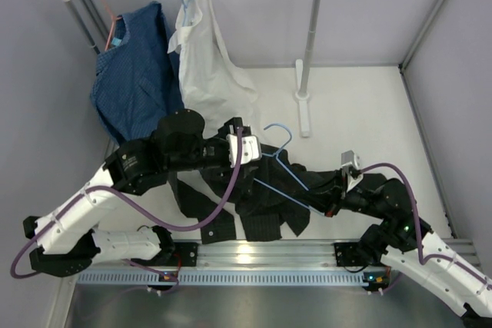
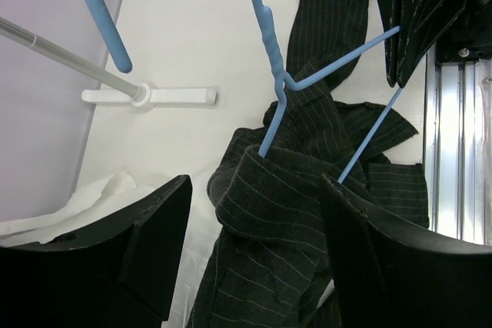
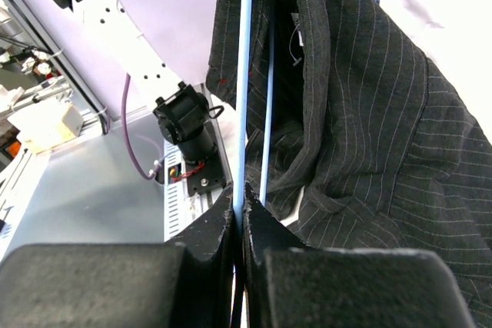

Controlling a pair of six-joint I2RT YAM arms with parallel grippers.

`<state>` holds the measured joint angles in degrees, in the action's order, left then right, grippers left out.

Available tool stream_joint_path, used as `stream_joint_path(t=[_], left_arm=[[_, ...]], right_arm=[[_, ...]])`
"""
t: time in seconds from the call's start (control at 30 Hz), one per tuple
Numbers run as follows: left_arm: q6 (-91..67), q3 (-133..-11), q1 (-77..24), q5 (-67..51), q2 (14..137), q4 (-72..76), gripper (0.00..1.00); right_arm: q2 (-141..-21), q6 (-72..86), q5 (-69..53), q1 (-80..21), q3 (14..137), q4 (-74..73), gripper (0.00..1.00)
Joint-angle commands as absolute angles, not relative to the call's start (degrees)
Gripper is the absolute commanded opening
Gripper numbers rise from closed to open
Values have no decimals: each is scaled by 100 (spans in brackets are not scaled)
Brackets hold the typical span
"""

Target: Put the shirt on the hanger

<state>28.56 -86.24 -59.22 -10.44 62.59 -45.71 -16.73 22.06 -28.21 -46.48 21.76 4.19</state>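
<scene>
Tabletop [image 1: 361, 105]; wrist and top views show right hand [image 3: 238, 217] pinching hanger [image 3: 246, 74].

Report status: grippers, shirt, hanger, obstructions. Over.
Right gripper shut on hanger wire. Left gripper open over shirt collar. Hanger partly inside collar, rest of shirt heaped on table. Nothing seen blocking.

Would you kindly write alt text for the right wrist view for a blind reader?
The right gripper is shut on the light-blue wire hanger, which runs straight up the frame. The black pinstriped shirt fills the right side.
</scene>
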Motion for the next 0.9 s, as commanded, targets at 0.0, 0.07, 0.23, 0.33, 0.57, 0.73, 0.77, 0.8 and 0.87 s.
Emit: stream_joint_path(t=[0.0, 0.07, 0.23, 0.33, 0.57, 0.73, 0.77, 0.8, 0.87], left_arm=[[2918, -8605, -5897, -1178, 6074, -4737, 71], [2944, -8526, -5897, -1108, 6047, -4729, 71], [3005, -8561, -5897, -1116, 5968, -4737, 79], [3137, -8447, -5897, -985, 5924, -4746, 81], [3454, -8297, -5897, -599, 6213, -4659, 65], [3639, -8411, -5906, -430, 6495, -4544, 49], [3639, -8455, -5898, -596, 6530, -4553, 47], [3639, -8455, -5897, -693, 6600, -4553, 43], [3604, -8464, -5897, -1000, 6653, -4553, 42]], right_arm=[[-1652, 2083, -2874, -4737, 2417, 668, 0], [-1670, 2092, -2900, -4729, 2408, 720, 0], [-1688, 2083, -2918, -4729, 2408, 721, 0], [-1670, 2092, -2944, -4737, 2408, 729, 0], [-1670, 2109, -3138, -4737, 2426, 765, 0], [-1565, 2048, -3182, -4729, 2426, 747, 0], [-1538, 2048, -3190, -4737, 2417, 773, 0], [-1538, 2048, -3199, -4737, 2417, 782, 0], [-1564, 2030, -3217, -4729, 2452, 791, 0]])
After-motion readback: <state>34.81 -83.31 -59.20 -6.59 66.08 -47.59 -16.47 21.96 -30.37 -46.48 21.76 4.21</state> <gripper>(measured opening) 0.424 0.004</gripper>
